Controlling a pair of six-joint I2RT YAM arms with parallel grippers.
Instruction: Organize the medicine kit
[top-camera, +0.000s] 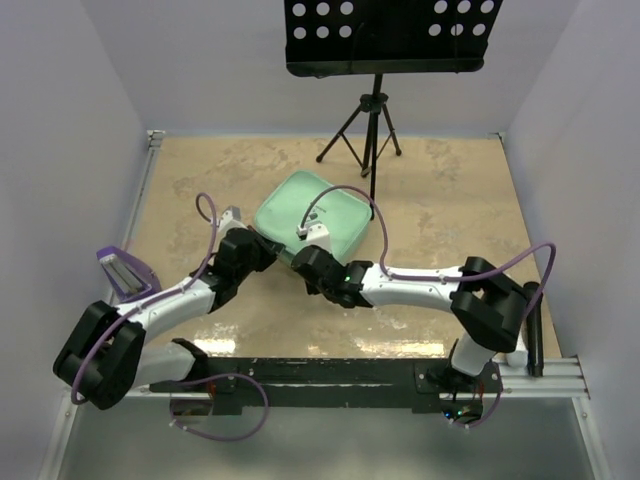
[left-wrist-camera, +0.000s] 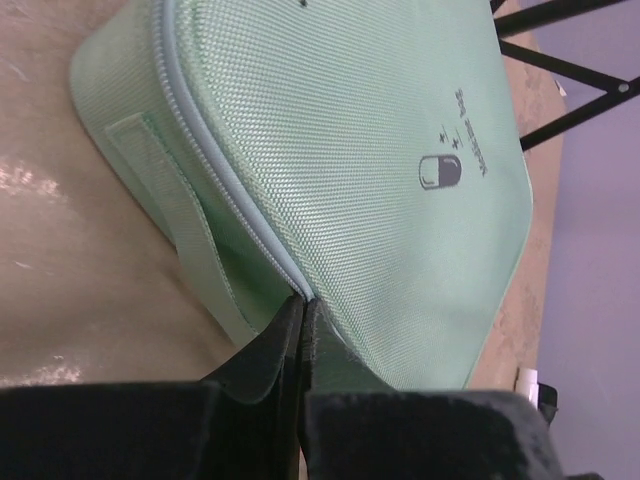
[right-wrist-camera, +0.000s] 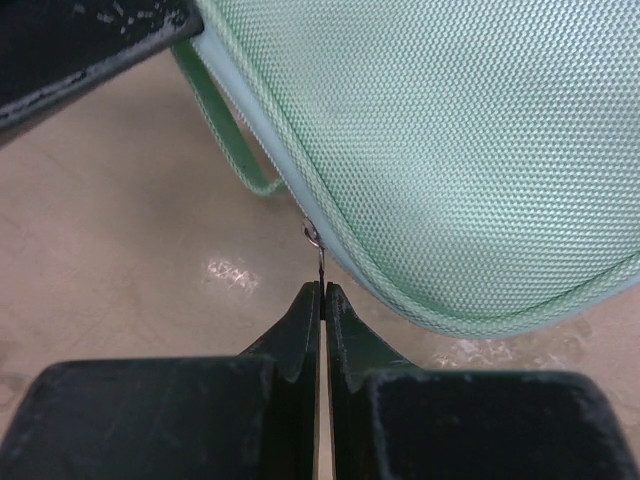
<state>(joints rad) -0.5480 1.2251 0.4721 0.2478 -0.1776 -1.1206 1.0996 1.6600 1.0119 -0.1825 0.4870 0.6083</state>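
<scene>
Beige desk, pale walls: your kit (top-camera: 290, 205) lies shut near the middle of it, a little to the far side, lid and dark logo (left-wrist-camera: 440, 172) up. It is woven mint fabric with a zip (left-wrist-camera: 215, 160) round its side. It is nearly square and sits cornerwise to you, so it shows no strong long axis.

The kit lies just to the far side of both grippers, and both touch it along its near edges, so neither arm is the nearer. Your left gripper (left-wrist-camera: 303, 315) is at the near-left corner, pressed together on the kit's edge at the zip line, beside the side strap (left-wrist-camera: 170, 200). Your right gripper (right-wrist-camera: 322, 300) sits just to its right, closed on the thin metal zip pull (right-wrist-camera: 319, 258) that hangs off the near edge.

What the coming move turns on, I judge, is the zip line. The pull has to run along the edge rather than away from it, while your left holds the corner down.

Farther out, a purple holder (top-camera: 125, 270) stands at the left edge and a music stand (top-camera: 385, 35) at the far side.
</scene>
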